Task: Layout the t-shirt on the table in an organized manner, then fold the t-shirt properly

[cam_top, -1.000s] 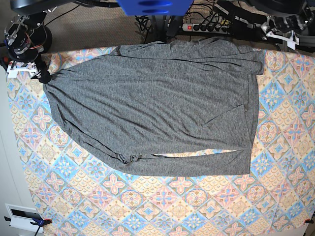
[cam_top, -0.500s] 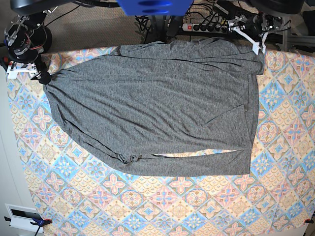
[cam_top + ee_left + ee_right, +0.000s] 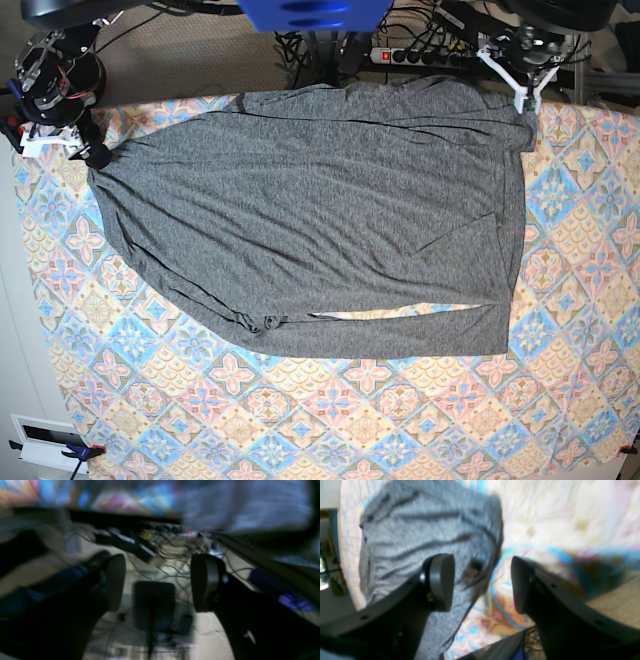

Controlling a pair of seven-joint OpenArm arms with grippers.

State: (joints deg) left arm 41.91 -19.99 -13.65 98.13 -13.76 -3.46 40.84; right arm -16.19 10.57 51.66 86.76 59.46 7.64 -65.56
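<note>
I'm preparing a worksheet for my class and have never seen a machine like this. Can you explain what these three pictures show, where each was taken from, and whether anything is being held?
It is a robot with two arms. One camera looks down on the table; the other two sit on the wrists, looking past each arm's jaws. A grey t-shirt lies spread, still wrinkled, on the patterned cloth. The right gripper hangs over a shirt corner, jaws apart, nothing between them. The left gripper, blurred, is by the table's far edge above floor cables, also holding nothing.

A power strip (image 3: 425, 55) and tangled cables (image 3: 300, 45) lie on beige floor (image 3: 170, 60).
</note>
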